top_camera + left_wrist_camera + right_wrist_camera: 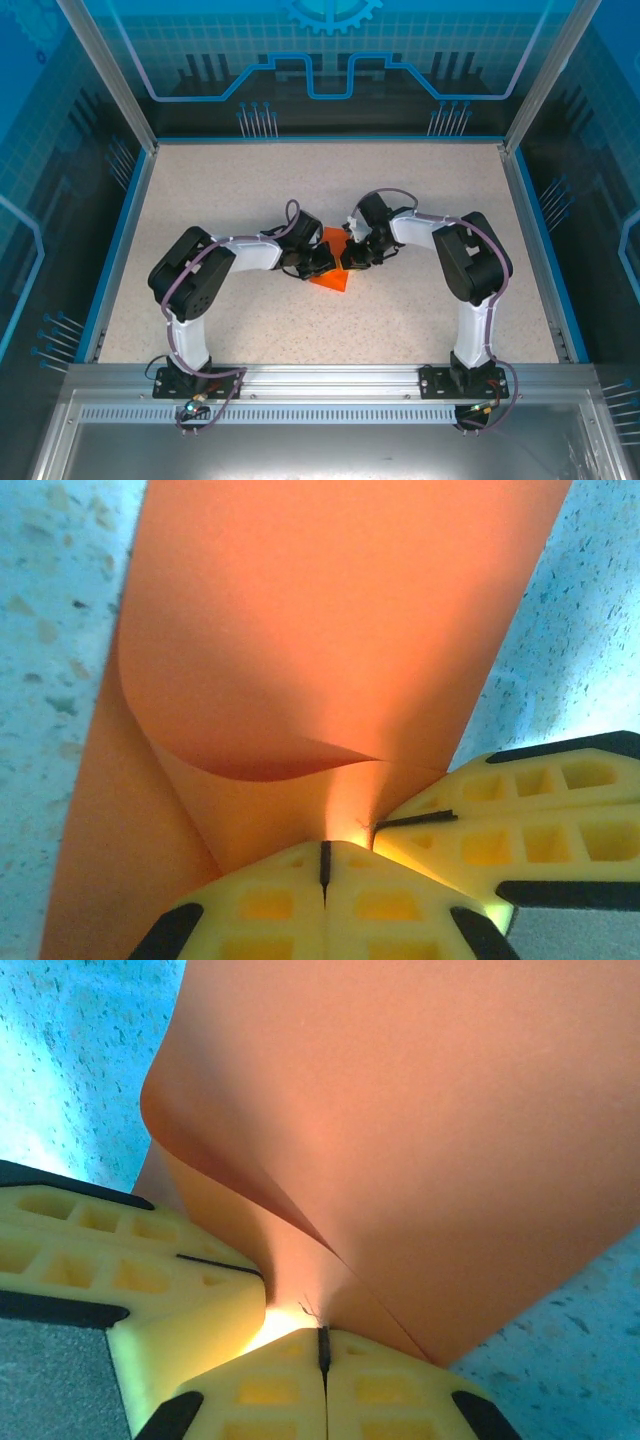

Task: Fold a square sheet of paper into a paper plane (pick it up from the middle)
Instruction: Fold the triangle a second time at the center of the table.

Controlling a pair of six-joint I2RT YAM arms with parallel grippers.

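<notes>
Left pincer (322, 262) and right pincer (352, 255) both clamped on orange sheet (330, 278), mid-counter (300, 190).
Left comes in from 9 o'clock, right from 3 o'clock, tips just beside each other. Jaws together on each, nipping the same raised bit of paper. Ahead of the tips, at 12 o'clock, the sheet curls up and over itself.

place: robot lab cell | cues: aluminium frame (330, 377), blue tech-print walls (400, 50) — speckled table (250, 190)
</notes>
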